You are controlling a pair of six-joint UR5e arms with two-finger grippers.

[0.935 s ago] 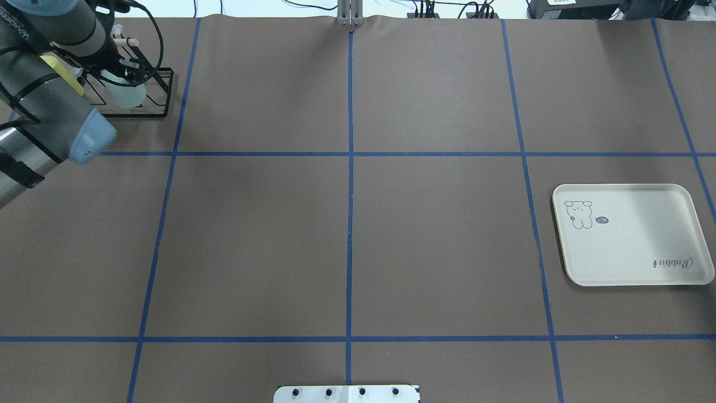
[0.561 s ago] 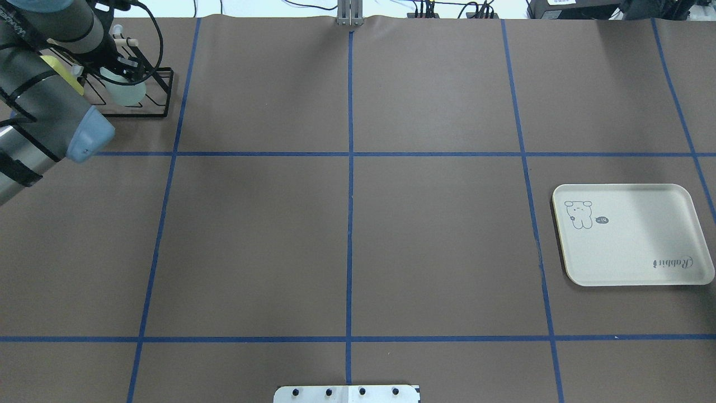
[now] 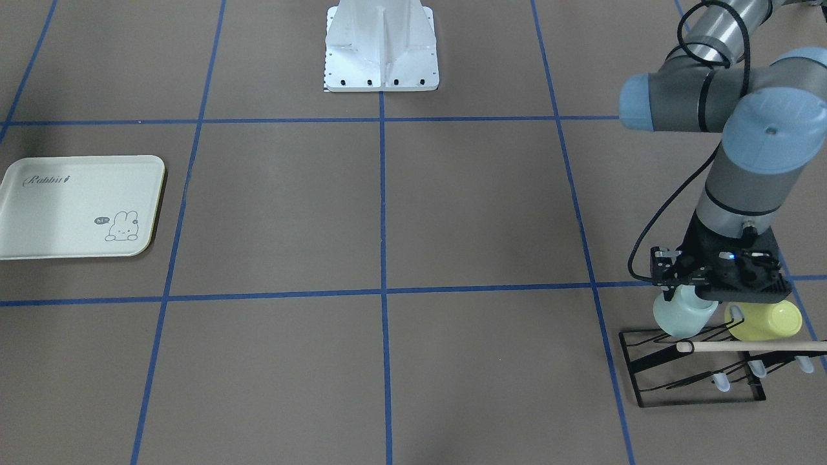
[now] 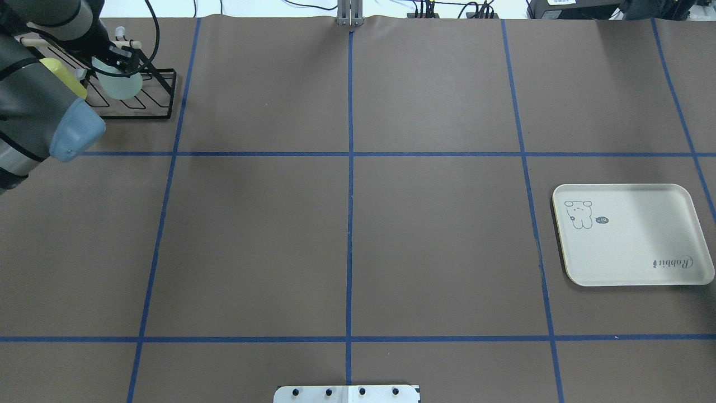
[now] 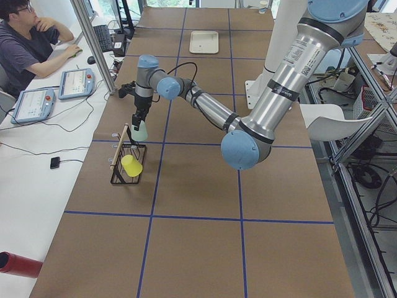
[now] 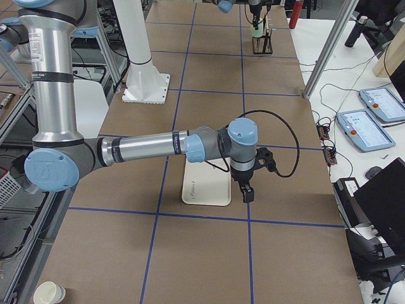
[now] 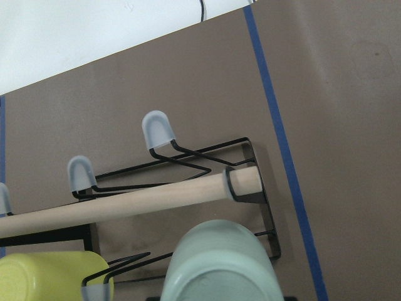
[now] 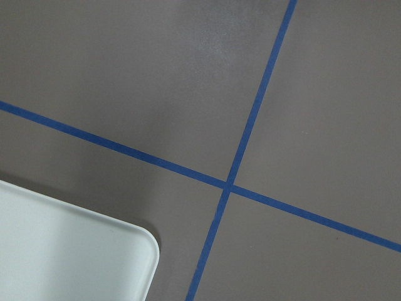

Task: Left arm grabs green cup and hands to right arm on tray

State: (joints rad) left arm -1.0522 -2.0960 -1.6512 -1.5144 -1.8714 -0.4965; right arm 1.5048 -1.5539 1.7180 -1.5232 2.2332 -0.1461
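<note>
The pale mint-green cup (image 3: 681, 313) hangs upside down under my left gripper (image 3: 694, 294), which is shut on it just above the black wire rack (image 3: 698, 381). In the left wrist view the green cup (image 7: 219, 263) fills the bottom centre, close to the camera. In the overhead view the cup (image 4: 117, 84) is at the far left, over the rack. The cream tray (image 4: 632, 240) lies bare at the right. My right gripper (image 6: 245, 193) hovers beside the tray's edge (image 6: 205, 187); I cannot tell whether it is open or shut.
A yellow-green cup (image 3: 765, 321) rests on the rack beside the green one. A wooden rod (image 3: 749, 347) runs along the rack's top. An operator (image 5: 25, 43) sits past the table's far-right side. The robot's base plate (image 3: 381, 58) is at the table's near edge.
My left gripper has moved towards the table's far-left corner with the green cup, which has shifted up and left over the rack. The tray has not moved.
</note>
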